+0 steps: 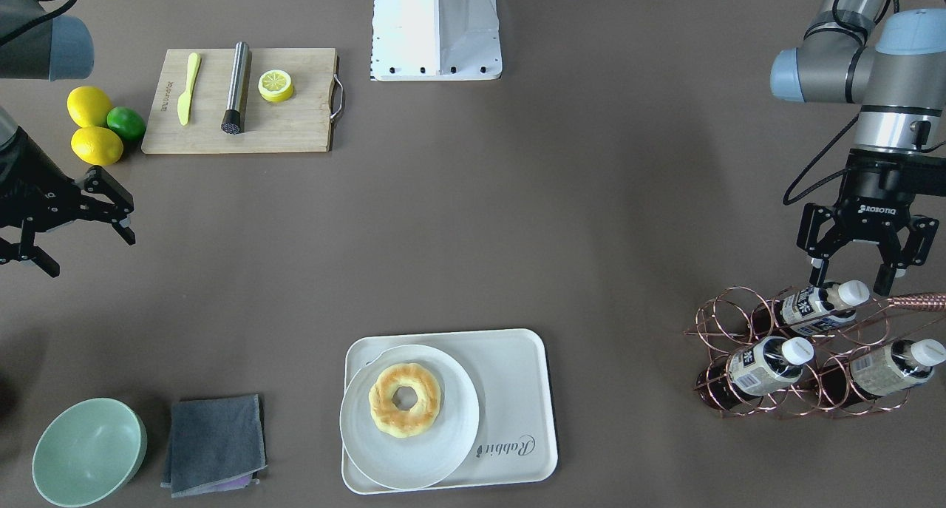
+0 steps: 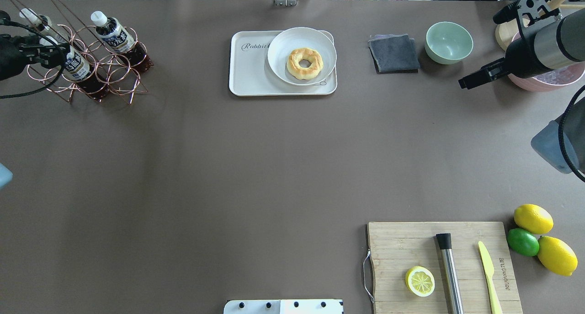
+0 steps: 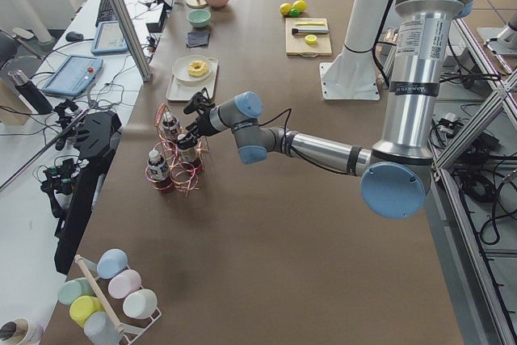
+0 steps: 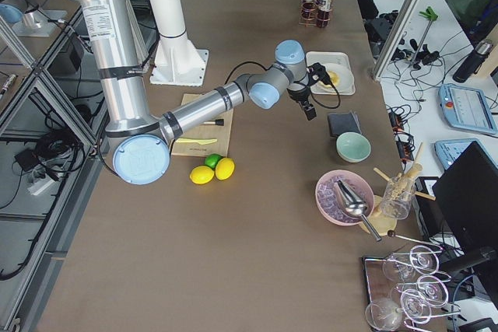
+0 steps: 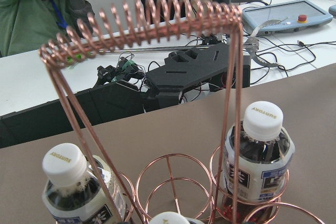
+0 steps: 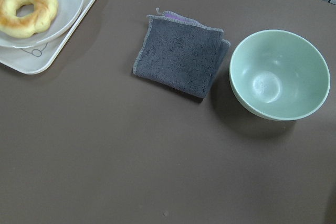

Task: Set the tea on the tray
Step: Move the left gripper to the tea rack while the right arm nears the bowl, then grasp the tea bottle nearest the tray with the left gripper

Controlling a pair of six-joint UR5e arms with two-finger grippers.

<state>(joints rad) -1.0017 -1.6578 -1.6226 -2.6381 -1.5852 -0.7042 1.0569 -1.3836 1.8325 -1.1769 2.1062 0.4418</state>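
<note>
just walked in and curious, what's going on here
The left gripper is open and poised over the top tea bottle in the copper wire rack, not yet gripping it. The tray holds only a plate with a doughnut. The right gripper hangs open over the table, holding nothing.

Left gripper [image 1: 850, 277] tilts well off vertical, jaws spread; right gripper [image 1: 87, 248] hangs angled, jaws seemingly apart
</note>
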